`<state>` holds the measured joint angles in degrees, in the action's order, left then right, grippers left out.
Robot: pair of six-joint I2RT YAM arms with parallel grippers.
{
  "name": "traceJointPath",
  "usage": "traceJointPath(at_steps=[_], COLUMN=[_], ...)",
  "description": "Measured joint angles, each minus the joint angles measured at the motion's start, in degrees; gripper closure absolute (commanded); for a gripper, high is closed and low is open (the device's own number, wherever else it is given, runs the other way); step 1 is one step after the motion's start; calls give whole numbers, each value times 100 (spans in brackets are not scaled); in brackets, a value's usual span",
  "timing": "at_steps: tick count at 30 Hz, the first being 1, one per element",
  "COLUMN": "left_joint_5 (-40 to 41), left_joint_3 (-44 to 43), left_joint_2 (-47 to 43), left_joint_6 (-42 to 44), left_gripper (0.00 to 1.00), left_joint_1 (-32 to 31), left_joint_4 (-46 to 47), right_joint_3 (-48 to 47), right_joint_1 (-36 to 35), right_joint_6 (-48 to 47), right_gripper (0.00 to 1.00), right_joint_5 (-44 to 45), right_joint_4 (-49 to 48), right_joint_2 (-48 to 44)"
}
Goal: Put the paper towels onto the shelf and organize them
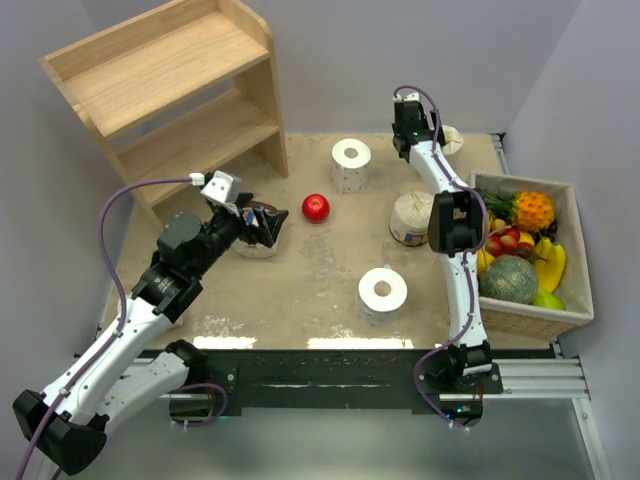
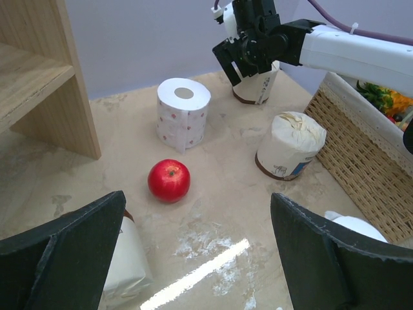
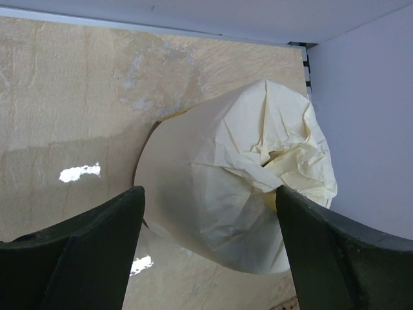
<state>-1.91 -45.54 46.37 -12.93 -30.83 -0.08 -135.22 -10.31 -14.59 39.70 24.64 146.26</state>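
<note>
Right gripper (image 3: pixel 210 194) is out at the far right corner of the tabletop (image 1: pixel 320 270), jaws wide on either side of the far-right wrapped roll (image 3: pixel 232 161); whether the pads touch the paper I cannot tell. The roll rests on the tabletop close to the wall, crimped top toward the wrist camera. Left gripper (image 2: pixel 197 197) is wide and empty, hovering by the near-left wrapped roll (image 2: pixel 126 258), which sits just beside one finger, not between the two. Shelf (image 1: pixel 170 75) is far left, with no roll on it in view. Step in hand, as I read it: take the corner roll. To do it well, centre the jaws across the roll's body, below the crumpled top (loose paper there would likely slip or tear). Close gently, since the roll looks soft, and lift straight up before swinging, as the fruit basket (image 1: pixel 530 318) sits near on the right edge. The path to the shelf runs left past the middle wrapped roll (image 1: pixel 410 218), the far bare roll (image 1: pixel 351 165) and the apple (image 2: pixel 169 181), so carry high. The reach looks long; setting down mid-tabletop for the left arm may serve better.
</note>
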Motion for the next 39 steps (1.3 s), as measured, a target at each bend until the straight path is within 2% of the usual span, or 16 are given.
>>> traceJointPath(at_steps=[2,3,7,10,14,28,34,39], left_joint_5=[-2,-2,-2,-2,0,35,76,260], left_joint_3=[0,0,0,0,0,0,0,0], left_joint_2=[15,22,39,50,57,57,48,-52], left_joint_6=[0,0,0,0,0,2,2,4], left_gripper=[0,0,0,0,0,0,0,0], left_joint_1=[0,0,0,0,0,0,0,0], left_joint_4=[0,0,-2,0,-2,-2,-2,-11], right_joint_3=[-39,-46,-74,-50,138,1211,2192,3027], right_joint_1=[20,26,48,52,50,-444,-944,-1473], right_joint_6=[-2,-7,-50,-118,-201,-684,-562,-96], right_gripper=[23,30,48,55,60,64,64,63], right_joint_5=[-37,-42,-90,-131,-240,-310,-151,-63], right_joint_4=[24,28,13,-74,-208,-437,-490,-236], right_joint_2=[66,81,79,55,-66,-1051,-2214,-3342])
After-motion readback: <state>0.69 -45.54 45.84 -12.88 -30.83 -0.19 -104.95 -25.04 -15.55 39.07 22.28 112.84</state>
